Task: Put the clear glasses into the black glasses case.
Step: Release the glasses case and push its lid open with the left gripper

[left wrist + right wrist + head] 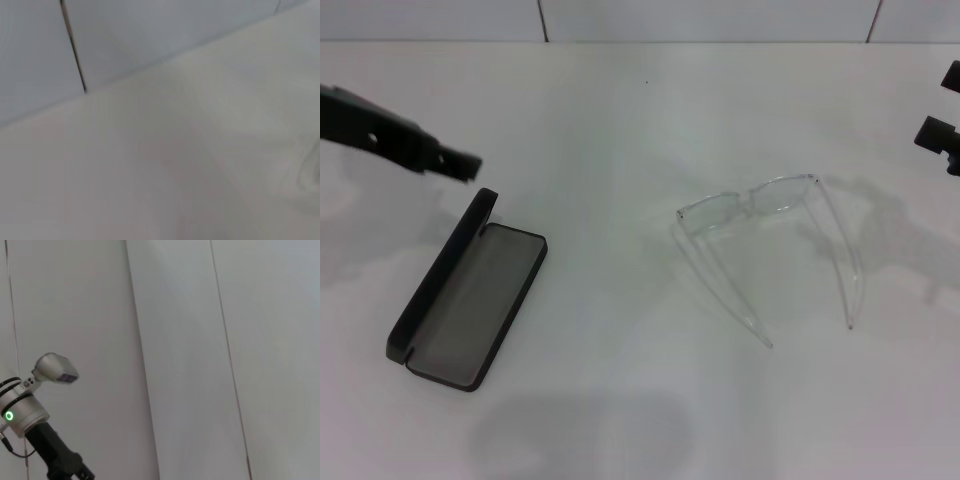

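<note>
A lab-like test bench: bare white table [640, 110], white panelled wall [200, 340].

Matte black left pincer [460, 166]; silver wrist ring [20, 410] with green light and thin cable.

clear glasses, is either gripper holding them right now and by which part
Nothing is held. The clear glasses lie alone on the table, arms unfolded, beside the open black glasses case. The left gripper hovers above the case; the right gripper sits at the edge.
</note>
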`<state>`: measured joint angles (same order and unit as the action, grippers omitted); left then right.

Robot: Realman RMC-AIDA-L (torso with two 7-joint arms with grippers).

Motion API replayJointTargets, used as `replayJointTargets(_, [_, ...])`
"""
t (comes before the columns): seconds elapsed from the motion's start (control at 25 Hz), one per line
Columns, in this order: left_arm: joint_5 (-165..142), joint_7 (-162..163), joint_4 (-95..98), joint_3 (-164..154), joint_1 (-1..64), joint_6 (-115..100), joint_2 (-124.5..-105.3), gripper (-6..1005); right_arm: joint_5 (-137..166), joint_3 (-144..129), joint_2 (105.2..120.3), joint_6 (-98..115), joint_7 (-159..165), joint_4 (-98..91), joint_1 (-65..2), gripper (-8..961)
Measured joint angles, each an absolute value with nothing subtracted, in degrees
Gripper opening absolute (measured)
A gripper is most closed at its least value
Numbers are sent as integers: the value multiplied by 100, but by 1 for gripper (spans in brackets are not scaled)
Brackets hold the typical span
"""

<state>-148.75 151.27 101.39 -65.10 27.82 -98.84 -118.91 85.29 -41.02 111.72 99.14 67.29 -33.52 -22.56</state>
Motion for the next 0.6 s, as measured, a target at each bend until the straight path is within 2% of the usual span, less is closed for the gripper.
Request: replayJointTargets(0.6, [-15337,16053,9435,-7352,2890,-10029,-11948,823,8524,-4088,11210,9934,6344,-3282,-2250,885])
